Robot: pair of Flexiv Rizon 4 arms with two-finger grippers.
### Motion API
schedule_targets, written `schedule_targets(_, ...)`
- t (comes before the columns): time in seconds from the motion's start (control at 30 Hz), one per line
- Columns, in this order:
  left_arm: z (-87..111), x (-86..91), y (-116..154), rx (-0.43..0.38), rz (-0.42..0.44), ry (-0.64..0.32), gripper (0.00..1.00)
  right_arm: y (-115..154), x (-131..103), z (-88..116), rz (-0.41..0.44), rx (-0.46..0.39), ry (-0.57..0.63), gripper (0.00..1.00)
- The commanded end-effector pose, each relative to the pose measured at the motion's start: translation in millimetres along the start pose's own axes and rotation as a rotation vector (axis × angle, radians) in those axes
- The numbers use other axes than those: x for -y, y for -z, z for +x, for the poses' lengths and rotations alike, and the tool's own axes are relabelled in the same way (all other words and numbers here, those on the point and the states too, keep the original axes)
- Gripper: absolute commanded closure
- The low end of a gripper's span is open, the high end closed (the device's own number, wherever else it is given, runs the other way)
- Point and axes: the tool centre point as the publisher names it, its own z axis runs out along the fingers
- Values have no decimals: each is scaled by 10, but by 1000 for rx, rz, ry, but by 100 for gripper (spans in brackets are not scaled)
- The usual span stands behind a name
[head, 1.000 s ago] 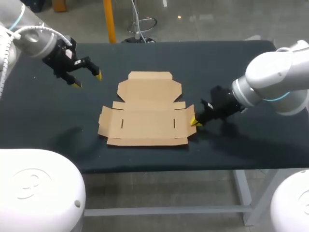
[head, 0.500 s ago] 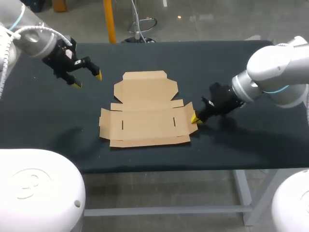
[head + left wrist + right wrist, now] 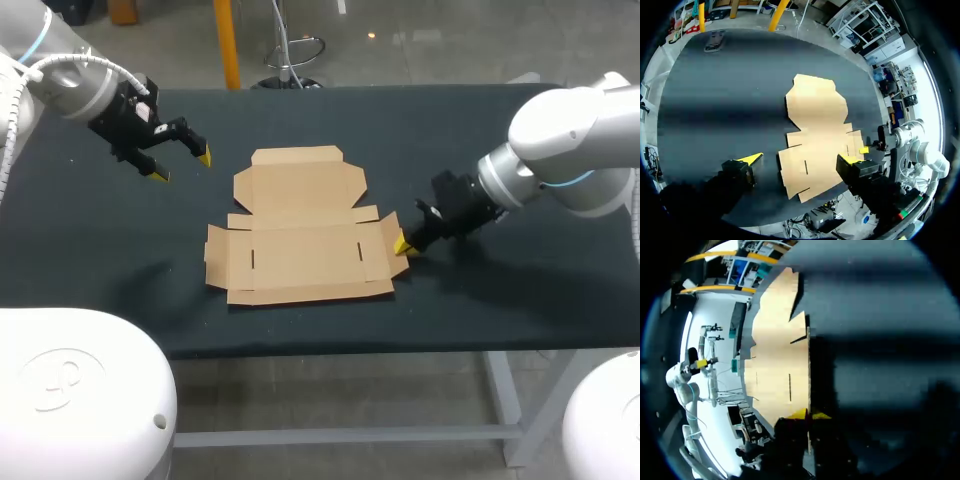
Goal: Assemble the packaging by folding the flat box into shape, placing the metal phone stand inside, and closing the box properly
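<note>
The flat cardboard box [image 3: 300, 235] lies unfolded in the middle of the black table [image 3: 100, 240]; it also shows in the left wrist view [image 3: 815, 130] and the right wrist view [image 3: 777, 355]. My right gripper [image 3: 400, 246] sits low at the box's right side flap. In its own view the flap's edge runs between the two yellow tips, so the right gripper [image 3: 809, 415] is shut on that flap. My left gripper [image 3: 183, 165] hangs open above the table, back-left of the box, with nothing between its fingers [image 3: 804, 159]. A small grey metal object [image 3: 715, 41], seemingly the phone stand, lies far off near a table corner.
Bare black tabletop surrounds the box on all sides. The table's front edge [image 3: 330, 345] runs close below the box's near flap.
The box has turned a little to the left, with the right gripper moving along at its right flap. The left arm has stayed put.
</note>
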Motion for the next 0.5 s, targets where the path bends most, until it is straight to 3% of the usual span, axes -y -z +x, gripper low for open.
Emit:
schedule_targets(0.03,11,2,11,7,-3,1,0,4,15,-10,-8,0,-7,100)
schedule_targets(0.43,11,2,11,7,-3,1,0,-11,65,4,-21,2,-24,100)
schedule_targets(0.47,11,2,11,7,-3,1,0,-6,69,3,-24,1,-27,98)
schedule_targets(0.5,11,2,11,7,-3,1,0,9,73,2,-29,0,-30,70)
